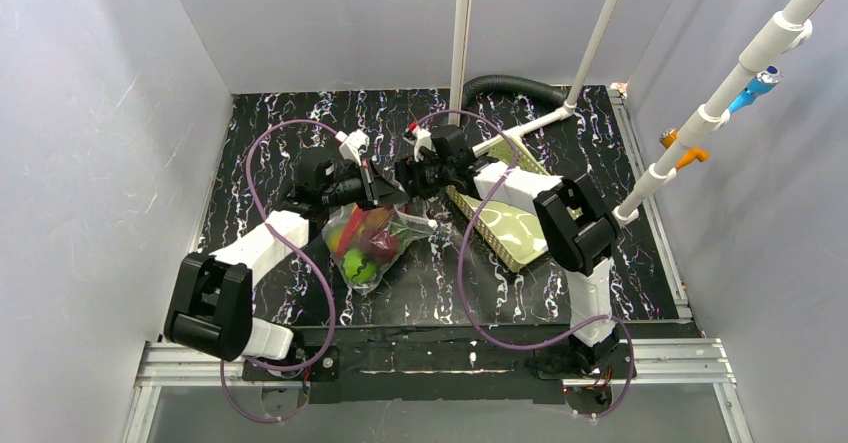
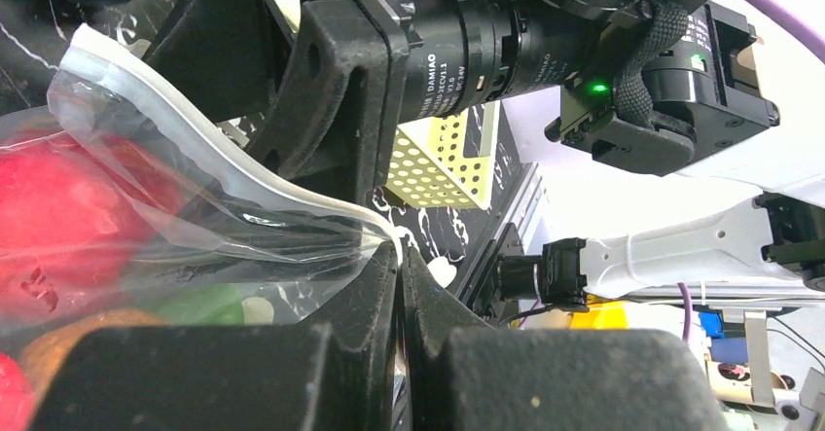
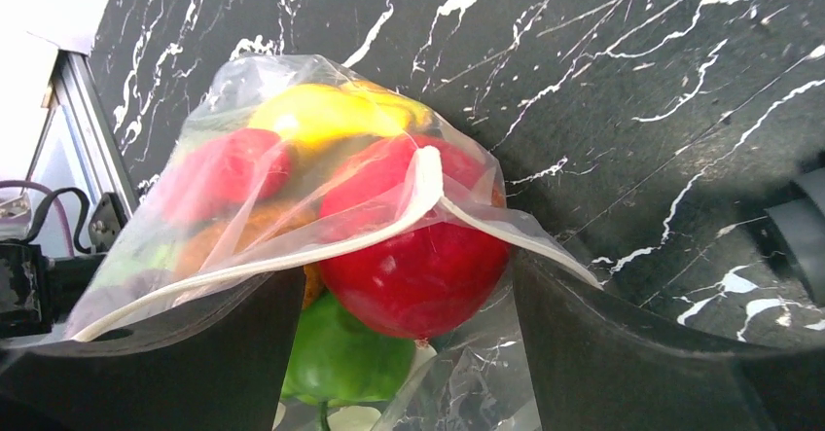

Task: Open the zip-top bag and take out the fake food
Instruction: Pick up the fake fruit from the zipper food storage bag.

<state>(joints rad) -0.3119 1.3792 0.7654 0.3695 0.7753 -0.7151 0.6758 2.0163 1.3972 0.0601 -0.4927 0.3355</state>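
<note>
Clear, floppy plastic bulging with glossy, rounded fake food point(image 3: 311, 115), the zip-top bag point(image 1: 362, 263) sits at eight o'clock from the marbled desk's point(image 1: 300, 133) centre, one lip clamped in my left fingers point(image 2: 399, 256) as an anchor while my right fingers point(image 3: 404, 277) stand apart astride its white zip strip.

"DAMIAO" on the black wrist motor point(image 2: 457, 56)

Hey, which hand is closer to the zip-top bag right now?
Left. The left hand is pinched shut on the top strip of the zip-top bag; the right hand is open, straddling the bag's mouth without gripping.
</note>
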